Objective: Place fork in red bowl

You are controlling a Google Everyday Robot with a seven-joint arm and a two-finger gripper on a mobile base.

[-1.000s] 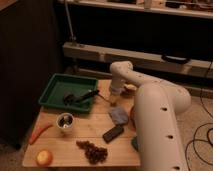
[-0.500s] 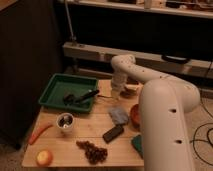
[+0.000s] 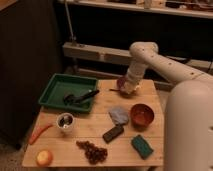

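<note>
Half a second back your gripper (image 3: 128,89) sat a little nearer the table's middle. It has since swung back and toward the picture's right, and now hangs over the dark purple bowl (image 3: 121,81) at the far edge of the wooden table (image 3: 95,125). The fork (image 3: 131,90) is not yet at the drop point. A pale thing seems to lie in the bowl, though the view is blurred there. The gripper still clamps the fork. No brand, label or writing is readable anywhere.
</note>
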